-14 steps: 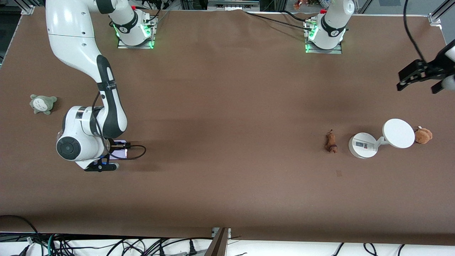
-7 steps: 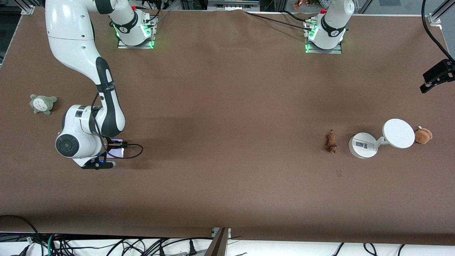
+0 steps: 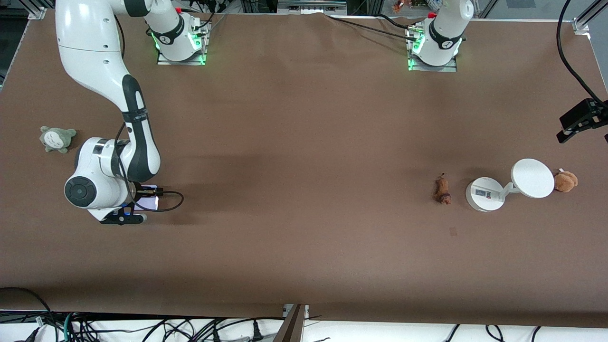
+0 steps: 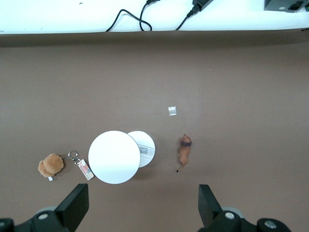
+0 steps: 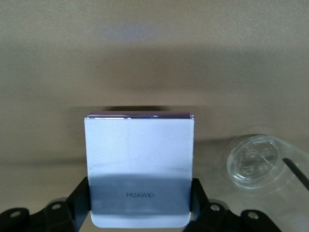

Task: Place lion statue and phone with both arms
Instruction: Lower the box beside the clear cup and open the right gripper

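Observation:
The phone (image 5: 139, 159), flat and pale lavender-white with rounded corners, is clamped between the black fingers of my right gripper (image 5: 140, 195). From the front only a corner of the phone (image 3: 149, 202) shows under the right wrist, where the right gripper (image 3: 135, 205) hangs low over the table toward the right arm's end. The lion statue (image 3: 442, 190), small and tan with a darker mane, lies on the table beside a white stand. My left gripper (image 3: 580, 121) hangs open and empty at the left arm's end. In the left wrist view, the lion statue (image 4: 184, 150) lies well below the left gripper (image 4: 142, 210).
A white stand with a round base (image 3: 483, 194) and a disc (image 3: 533, 178) sits by the lion. A brown plush (image 3: 565, 181) with a keychain tag lies next to the disc. A grey plush (image 3: 57, 138) lies at the right arm's end. A small scrap (image 3: 452, 231) lies nearer the camera.
The right arm has carried the phone a little toward its own end of the table. The left gripper has swung outward to the table's edge at the left arm's end.

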`<state>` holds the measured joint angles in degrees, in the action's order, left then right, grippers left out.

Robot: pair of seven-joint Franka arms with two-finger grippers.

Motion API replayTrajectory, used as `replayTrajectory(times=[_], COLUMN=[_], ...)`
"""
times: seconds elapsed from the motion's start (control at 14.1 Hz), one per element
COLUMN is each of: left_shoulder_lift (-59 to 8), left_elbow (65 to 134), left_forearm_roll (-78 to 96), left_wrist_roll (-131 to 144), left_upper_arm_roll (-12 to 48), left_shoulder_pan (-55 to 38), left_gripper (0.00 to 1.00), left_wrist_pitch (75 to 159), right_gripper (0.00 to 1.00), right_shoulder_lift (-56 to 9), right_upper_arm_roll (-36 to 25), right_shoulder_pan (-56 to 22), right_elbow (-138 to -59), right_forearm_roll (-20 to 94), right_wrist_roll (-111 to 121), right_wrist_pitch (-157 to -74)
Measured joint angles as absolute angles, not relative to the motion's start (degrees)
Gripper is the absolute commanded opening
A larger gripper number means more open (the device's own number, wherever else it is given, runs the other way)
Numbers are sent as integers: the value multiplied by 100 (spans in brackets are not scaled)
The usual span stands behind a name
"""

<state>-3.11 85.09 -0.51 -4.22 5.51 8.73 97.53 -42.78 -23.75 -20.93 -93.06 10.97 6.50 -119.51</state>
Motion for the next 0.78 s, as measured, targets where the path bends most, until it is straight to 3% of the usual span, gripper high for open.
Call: replayTrajectory(times=[0.35,0.42,0.5,0.78], left_shoulder_lift=[-320,-323,-323,-265], left_elbow=[8509,8511,8514,8663], left_forearm_roll=[-117,-124,-124,-127], left_wrist_roll=[-422,-423,-424,-423], left_upper_arm_roll=[551,548,548,557], left_shoulder_pan=[891,893,892,891], left_gripper=[100,100,100,100], left_wrist_pitch=[9465,9457,9451,9395], right_gripper=[21,45,99,100], right_shoulder_lift=[-4278,-4278,-4278,-4253], right_upper_arm_roll=[-2376,-2376,-2376,-2377], right_shoulder_pan=[-2095,-2095,-2095,-2097], right_elbow=[-9479,-9490,-9499,-9495], right_forearm_roll=[1097,1096,1097,1095], right_wrist_roll=[657,657,657,674], right_wrist_pitch=[-12148,-12153,-12157,-12178])
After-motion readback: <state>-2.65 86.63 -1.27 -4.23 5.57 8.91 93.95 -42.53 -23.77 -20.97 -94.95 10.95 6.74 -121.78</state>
